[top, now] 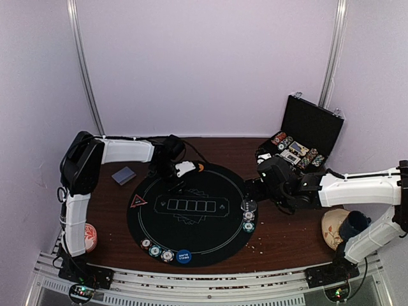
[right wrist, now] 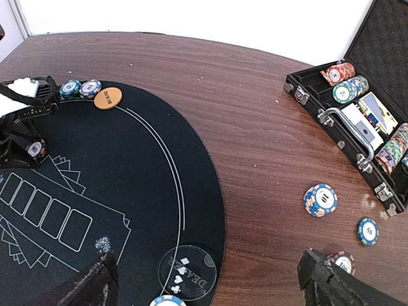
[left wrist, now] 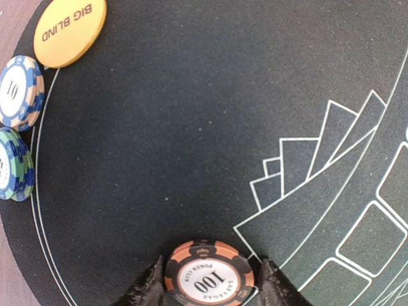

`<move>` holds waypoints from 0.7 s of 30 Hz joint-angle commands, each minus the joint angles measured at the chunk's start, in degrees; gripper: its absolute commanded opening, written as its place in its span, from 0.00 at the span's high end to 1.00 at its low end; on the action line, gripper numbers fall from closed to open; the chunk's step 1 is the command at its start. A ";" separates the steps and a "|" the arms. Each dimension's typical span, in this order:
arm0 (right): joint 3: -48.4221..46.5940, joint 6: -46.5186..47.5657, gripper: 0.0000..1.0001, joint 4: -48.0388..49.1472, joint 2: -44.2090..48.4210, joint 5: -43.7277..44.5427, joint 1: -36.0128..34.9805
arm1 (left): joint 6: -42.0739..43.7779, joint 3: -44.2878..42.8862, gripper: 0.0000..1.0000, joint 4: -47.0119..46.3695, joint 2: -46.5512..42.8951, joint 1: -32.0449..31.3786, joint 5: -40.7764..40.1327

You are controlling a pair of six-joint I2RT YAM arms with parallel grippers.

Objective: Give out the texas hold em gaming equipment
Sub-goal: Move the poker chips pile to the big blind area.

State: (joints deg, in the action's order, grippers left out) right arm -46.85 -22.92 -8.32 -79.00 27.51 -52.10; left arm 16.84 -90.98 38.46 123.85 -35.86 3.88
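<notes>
Jaws on the left gripper point(left wrist: 211, 268) are closed against both edges of an orange-and-black 100 chip point(left wrist: 209, 280), low in the centre of the left wrist view. It is over the black round mat point(left wrist: 191, 140), just left of the mat's printed card outlines. Down the left edge of that view lie an orange BIG BLIND button point(left wrist: 69, 30), a blue-and-white 10 chip point(left wrist: 19, 92) and a green-and-blue chip point(left wrist: 13, 164), all close to the mat's rim line. Jaws on the right gripper point(right wrist: 206, 256) stand wide apart with nothing between them, hanging over the mat's edge where a clear DEALER button point(right wrist: 188, 273) lies. On the bare wooden tabletop point(right wrist: 242, 95) to the right of it are a small blue-and-white chip stack point(right wrist: 320, 199), a single blue chip point(right wrist: 368, 231) and a red-and-black chip point(right wrist: 343, 261) just beside the right finger. The open black case point(right wrist: 389, 38) at the upper right holds chip rows point(right wrist: 344, 83) and a card deck point(right wrist: 377, 113). From above, a red triangle marker point(top: 138, 202) lies at the mat's left, with grey-blue cards point(top: 123, 175) on the wood beyond it. Three chips point(top: 156, 250) and a blue button point(top: 183, 256) sit along the bottom rim, and a column of chips point(top: 248, 217) at the right rim.
</notes>
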 commanded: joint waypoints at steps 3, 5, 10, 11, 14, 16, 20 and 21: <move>0.89 -0.73 0.00 0.67 0.78 1.32 0.13 | 0.65 2.21 0.57 4.06 2.84 1.47 -5.97; 0.89 -0.64 0.00 0.67 0.70 1.32 0.14 | 0.72 2.40 0.59 4.08 2.87 1.54 -5.75; 0.93 -0.78 0.00 0.75 0.60 1.33 0.10 | 0.48 2.00 0.68 4.01 3.07 2.02 -5.85; 0.90 -0.73 0.00 0.76 0.55 1.34 0.14 | 0.29 1.96 0.68 3.88 3.14 2.14 -5.97; 0.89 -0.73 0.00 0.76 0.52 1.33 0.12 | -0.43 1.79 0.71 2.86 2.98 2.98 -6.89; 0.91 -0.64 0.00 0.76 0.52 1.32 0.14 | -0.77 1.49 0.72 2.31 2.80 3.66 -7.28; 0.90 -0.72 0.00 0.76 0.68 1.45 0.11 | -0.93 0.99 0.72 1.36 2.08 4.59 -7.51; 0.95 -0.73 0.00 0.76 0.73 1.49 0.15 | -0.94 0.86 0.72 1.14 1.87 4.77 -7.63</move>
State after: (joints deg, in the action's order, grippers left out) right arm -46.54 -22.92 -8.25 -79.00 27.49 -52.10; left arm 16.32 -91.09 38.65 123.83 -35.16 3.90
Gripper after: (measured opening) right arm 1.000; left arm 0.395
